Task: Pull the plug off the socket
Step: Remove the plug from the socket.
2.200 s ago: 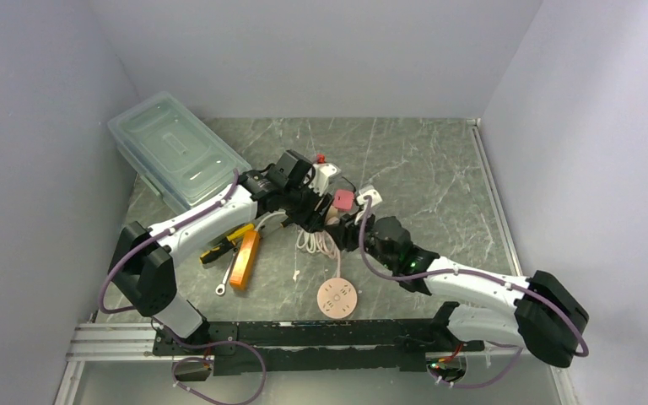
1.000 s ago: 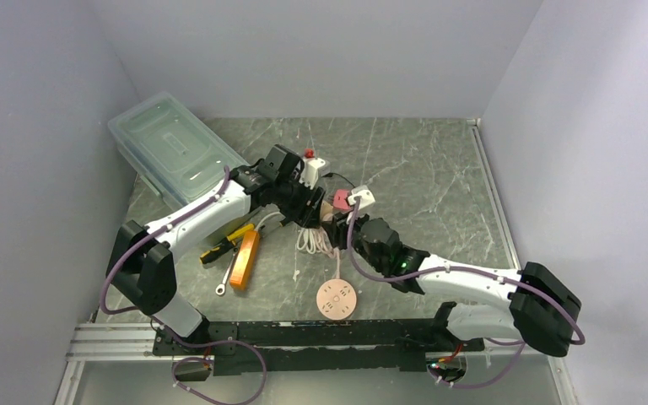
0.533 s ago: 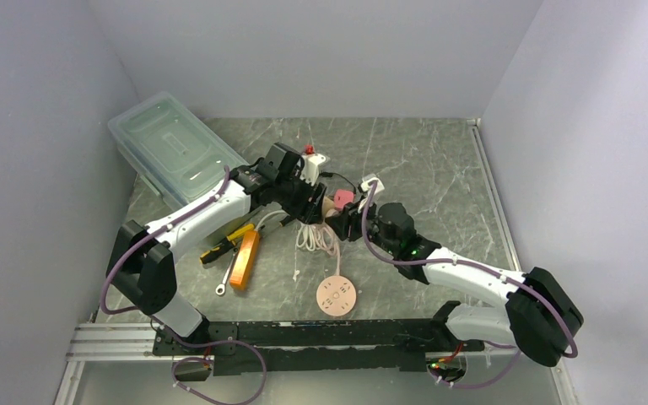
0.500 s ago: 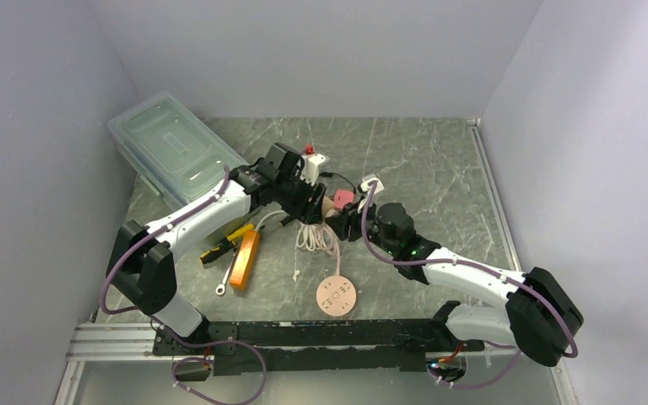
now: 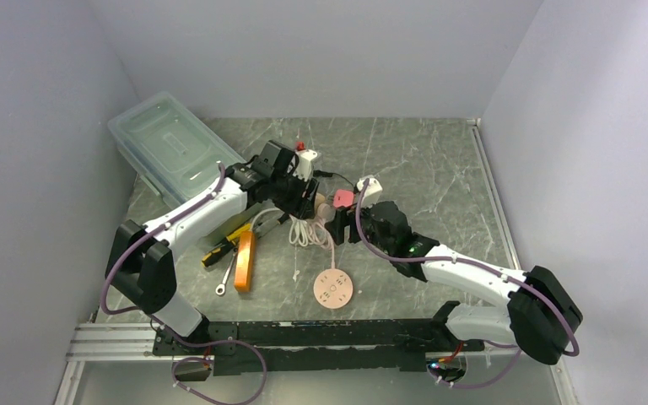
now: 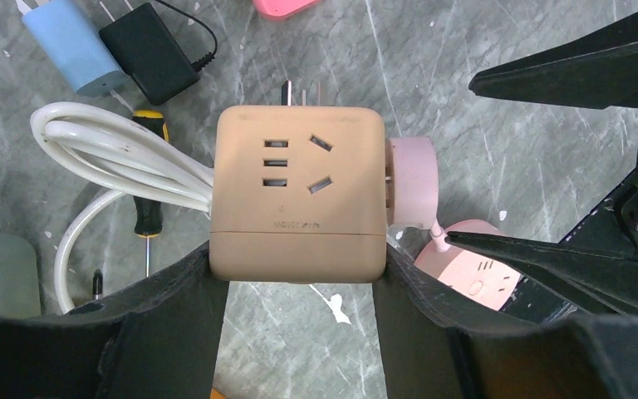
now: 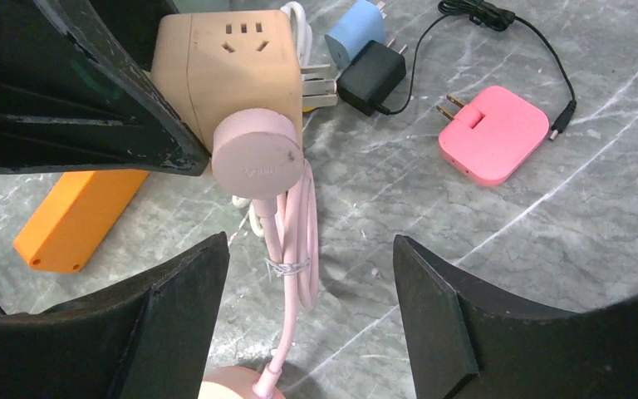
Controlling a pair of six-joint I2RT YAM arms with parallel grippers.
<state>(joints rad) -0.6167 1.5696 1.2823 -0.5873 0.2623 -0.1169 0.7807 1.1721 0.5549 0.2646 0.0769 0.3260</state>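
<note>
A tan cube socket [image 6: 297,199] is held between my left gripper's [image 6: 297,274] black fingers, above the marble table. A round pink plug [image 6: 411,183] sits in the socket's side. Its bundled pink cable [image 7: 295,241] hangs down to a pink disc [image 5: 335,288] on the table. My right gripper [image 7: 311,258] is open. Its fingers stand either side of the cable just below the plug [image 7: 256,154], not touching it. From above, both grippers meet mid-table, left [image 5: 304,196] and right [image 5: 342,221].
A clear lidded bin [image 5: 173,156] stands at the back left. An orange box [image 5: 245,260], a screwdriver [image 5: 219,245] and a wrench [image 5: 226,283] lie left of centre. A blue charger [image 6: 75,37], a black adapter [image 6: 149,50] and a pink square adapter [image 7: 493,133] lie beyond the socket. A white cable coil [image 6: 108,158] lies beside it.
My left gripper has carried the socket a little left and back. My right gripper has followed and opened wider by the plug. The pink disc and orange box have shifted slightly.
</note>
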